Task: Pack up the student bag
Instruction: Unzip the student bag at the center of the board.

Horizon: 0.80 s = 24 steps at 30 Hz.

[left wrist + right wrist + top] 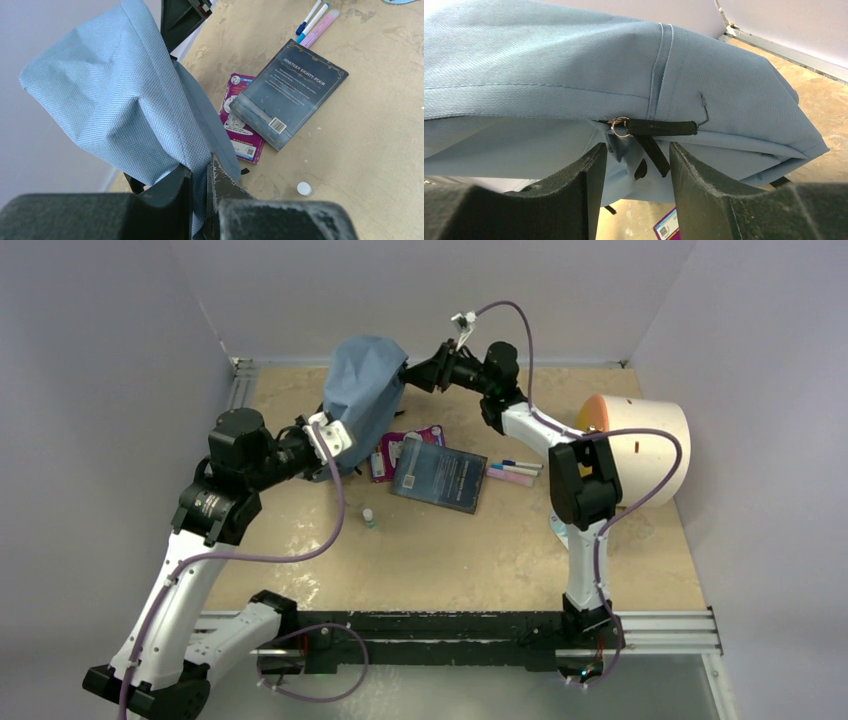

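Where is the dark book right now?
In the top view the book lies flat on the table, right of the bag, overlapping a pink booklet, pens on its right.

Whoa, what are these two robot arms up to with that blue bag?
They are getting the student bag ready for packing. The left gripper is shut on a fold of its fabric, holding it up. The right gripper stands open at the zipper pull, not gripping it. The book, pens and small bottle lie on the table, unpacked.
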Motion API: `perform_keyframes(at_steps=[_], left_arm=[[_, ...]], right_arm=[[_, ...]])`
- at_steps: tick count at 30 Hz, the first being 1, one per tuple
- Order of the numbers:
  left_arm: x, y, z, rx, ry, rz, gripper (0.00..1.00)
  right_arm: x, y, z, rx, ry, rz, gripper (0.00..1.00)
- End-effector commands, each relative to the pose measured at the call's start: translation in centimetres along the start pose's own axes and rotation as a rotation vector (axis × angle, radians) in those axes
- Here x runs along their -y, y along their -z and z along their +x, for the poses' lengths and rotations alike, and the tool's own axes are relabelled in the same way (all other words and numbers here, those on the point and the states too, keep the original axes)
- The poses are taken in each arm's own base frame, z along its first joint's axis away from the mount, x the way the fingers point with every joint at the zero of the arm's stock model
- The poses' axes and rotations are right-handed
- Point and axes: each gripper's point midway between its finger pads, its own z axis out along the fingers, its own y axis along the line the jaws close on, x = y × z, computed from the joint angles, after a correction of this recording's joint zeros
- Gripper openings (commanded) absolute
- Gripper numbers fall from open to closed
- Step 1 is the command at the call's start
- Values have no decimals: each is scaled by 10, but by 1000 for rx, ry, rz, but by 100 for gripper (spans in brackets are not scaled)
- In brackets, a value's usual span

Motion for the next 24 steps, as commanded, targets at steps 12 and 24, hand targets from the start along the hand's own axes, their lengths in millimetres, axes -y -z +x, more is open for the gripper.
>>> perform_keyframes(at_steps=[12,24], left_arm=[[-4,1,-15,56,-43,-12,0],[-15,-3,-9,12,7,-61,0]], right_arm=[[-10,-1,-3,-5,7,-84,37],[-26,17,-16,-1,78,-46,0]])
